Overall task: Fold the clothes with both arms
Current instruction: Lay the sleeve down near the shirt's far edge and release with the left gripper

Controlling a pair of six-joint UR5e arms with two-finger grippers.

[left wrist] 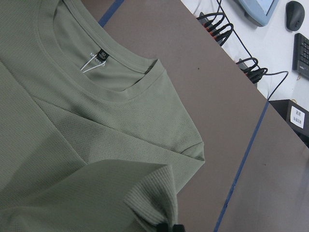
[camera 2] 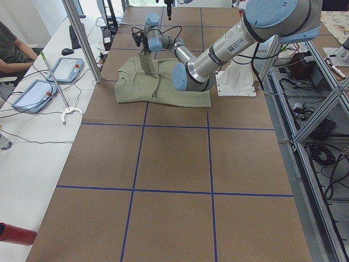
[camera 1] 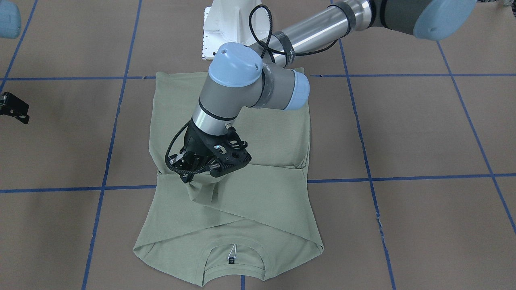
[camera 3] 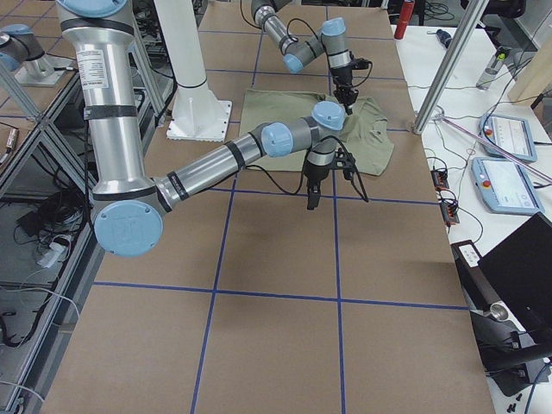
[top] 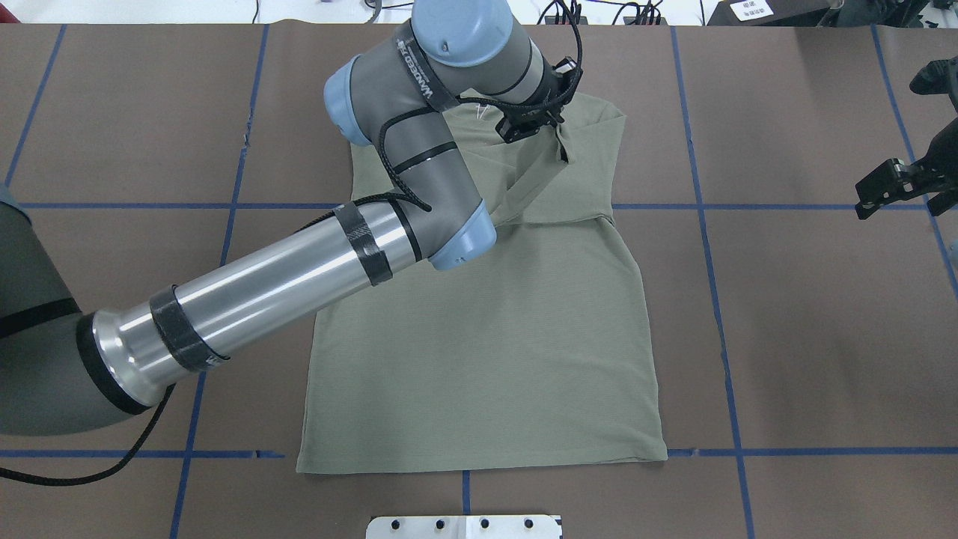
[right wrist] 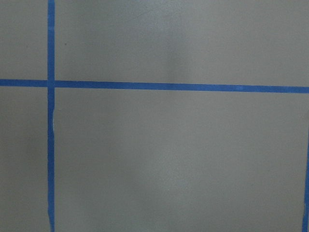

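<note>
Only one shirt, two arms; left end effector pinching sleeve.

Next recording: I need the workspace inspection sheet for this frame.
Surface: brown table with a blue tape grid.
Job's things: shirt spread out, one sleeve folded across; sleeve cuff lifted.
Clutter: nothing seen.
Grippers: left pincer shut on the sleeve cuff; right pincer off the shirt, over bare table, open.
Cables: black cable loops along the left arm.
Surroundings: teach pendants on a side bench; seated person.
</note>
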